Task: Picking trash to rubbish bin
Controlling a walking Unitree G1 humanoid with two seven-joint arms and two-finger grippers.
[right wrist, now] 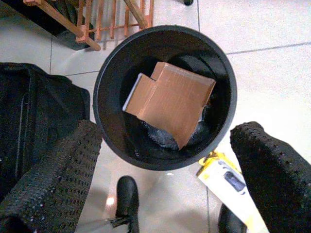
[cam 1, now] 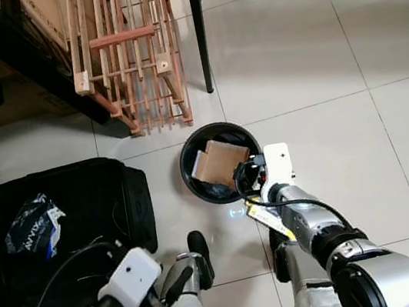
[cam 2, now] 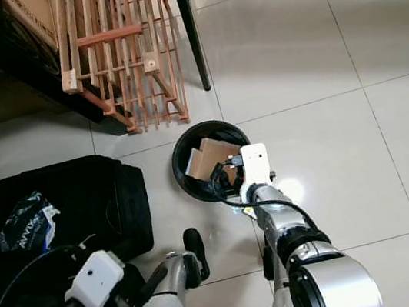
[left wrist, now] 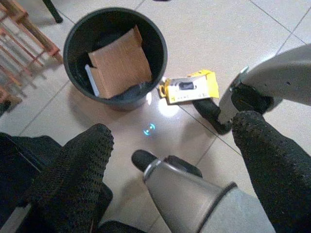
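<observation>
A round black rubbish bin (cam 1: 187,152) stands on the tiled floor in front of me, with a brown piece of cardboard (right wrist: 172,99) lying inside it. My right gripper (right wrist: 165,133) hovers over the bin's near rim, open and holding nothing. A yellow packet (left wrist: 189,87) lies flat on the floor just outside the bin, on its near right side, beneath my right forearm. My left gripper (left wrist: 170,127) hangs low on my left, open and empty, pointed toward the bin and packet.
A wooden slatted rack (cam 1: 129,48) leans behind the bin next to a thin black furniture leg (cam 1: 199,30). A black bag (cam 1: 87,195) on the left carries a crumpled plastic wrapper (cam 1: 33,223). My black feet (left wrist: 214,111) stand close to the bin. Open tiles lie to the right.
</observation>
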